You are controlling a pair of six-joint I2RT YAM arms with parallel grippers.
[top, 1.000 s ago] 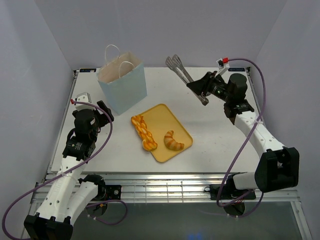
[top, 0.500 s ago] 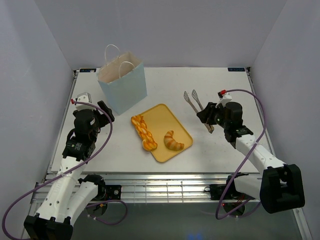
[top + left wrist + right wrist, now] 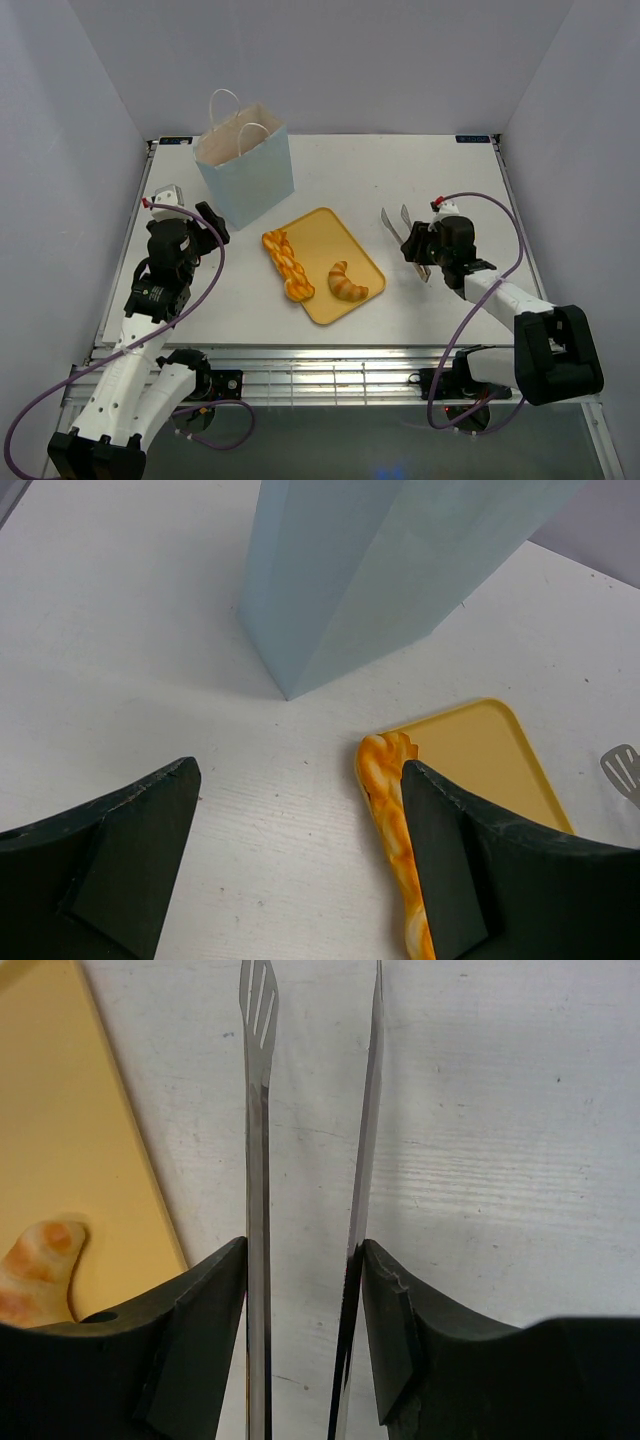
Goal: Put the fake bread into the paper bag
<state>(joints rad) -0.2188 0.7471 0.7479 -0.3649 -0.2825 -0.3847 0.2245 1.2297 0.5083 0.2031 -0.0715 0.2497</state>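
Observation:
The pale blue paper bag [image 3: 245, 170] stands upright at the back left, its side filling the top of the left wrist view [image 3: 400, 570]. Two pieces of fake bread lie on the yellow tray [image 3: 330, 235]: an orange braid [image 3: 287, 263] along its left edge and a croissant [image 3: 347, 283] near its front. My right gripper [image 3: 420, 252] is low over the table just right of the tray, shut on the metal tongs [image 3: 258, 1160], one finger against each tong arm. The tong tips [image 3: 394, 222] point away from me. My left gripper [image 3: 300, 780] hangs open and empty, the braid [image 3: 390, 820] beside its right finger.
White walls enclose the table on three sides. The tray's right edge [image 3: 130, 1150] lies close to the left tong arm, with the croissant's end [image 3: 35, 1270] just beyond it. Bare white tabletop [image 3: 150, 660] lies between the left gripper and the bag.
My right arm has carried the tongs from the back of the table down to the spot right of the tray. The tong arms stand slightly wider apart. The left arm has not moved.

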